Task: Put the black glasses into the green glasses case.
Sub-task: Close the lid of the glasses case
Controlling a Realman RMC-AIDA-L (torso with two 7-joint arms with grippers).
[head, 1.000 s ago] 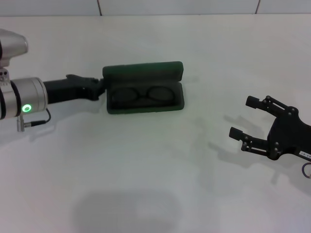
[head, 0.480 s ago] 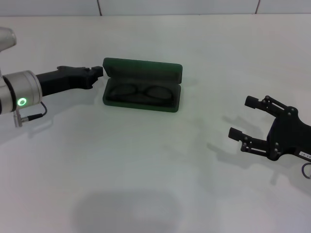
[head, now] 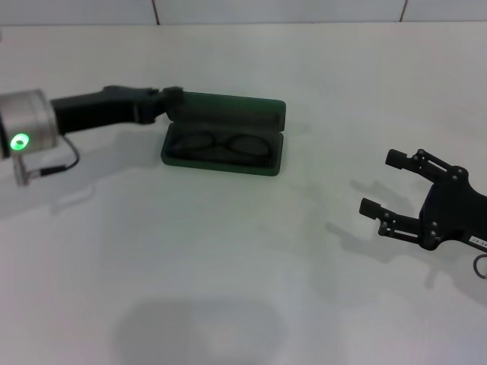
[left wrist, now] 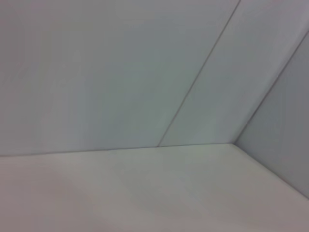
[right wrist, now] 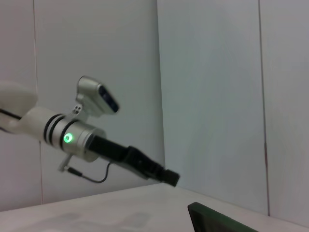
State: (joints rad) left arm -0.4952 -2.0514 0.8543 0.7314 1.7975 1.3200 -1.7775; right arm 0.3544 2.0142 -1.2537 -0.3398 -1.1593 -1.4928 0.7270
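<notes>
The green glasses case lies open on the white table, left of centre in the head view, its lid standing up at the far side. The black glasses lie folded inside the case's base. My left gripper is shut and empty, its tip at the lid's far-left corner; I cannot tell whether it touches. The right wrist view shows the same left gripper above a corner of the case. My right gripper is open and empty, off to the right of the case.
The white table ends at a tiled wall at the back. The left wrist view shows only the table and wall.
The case turned slightly a second ago. My left gripper has since moved from the case's left side up to the lid's far-left corner. The right arm has not moved.
</notes>
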